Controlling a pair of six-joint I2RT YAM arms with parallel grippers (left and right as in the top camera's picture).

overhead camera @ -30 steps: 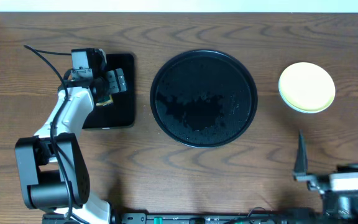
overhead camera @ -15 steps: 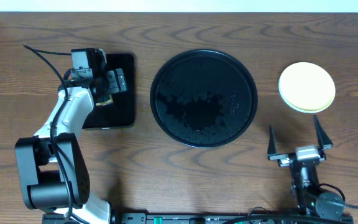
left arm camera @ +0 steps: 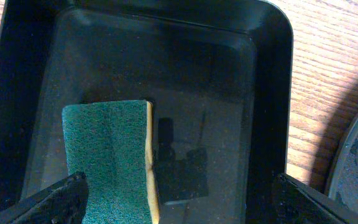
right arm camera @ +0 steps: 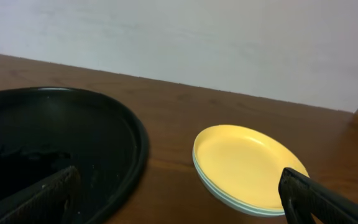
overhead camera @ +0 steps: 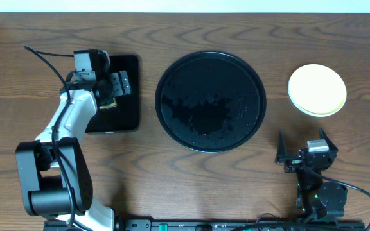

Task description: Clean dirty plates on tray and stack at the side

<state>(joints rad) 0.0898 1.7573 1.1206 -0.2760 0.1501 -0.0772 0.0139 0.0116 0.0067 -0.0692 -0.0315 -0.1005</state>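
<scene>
The plates (overhead camera: 317, 90) stand stacked on the table at the right, the pale yellow one on top, with mint-blue rims showing beneath it in the right wrist view (right arm camera: 247, 165). The large round black tray (overhead camera: 210, 101) sits in the middle with wet specks and no plates on it; it also shows in the right wrist view (right arm camera: 61, 149). My right gripper (overhead camera: 304, 154) is open and empty, low at the front right, below the stack. My left gripper (overhead camera: 112, 90) is open over the rectangular black tray, above a green and yellow sponge (left arm camera: 109, 155).
The smaller rectangular black tray (overhead camera: 122, 96) lies at the left and holds the sponge; its rim shows in the left wrist view (left arm camera: 272, 93). A pale wall runs behind the table's far edge (right arm camera: 179, 37).
My right arm has moved inward to the left and folded down, its open fingers now closer together in view. The left arm, the plates and the trays have not moved.
</scene>
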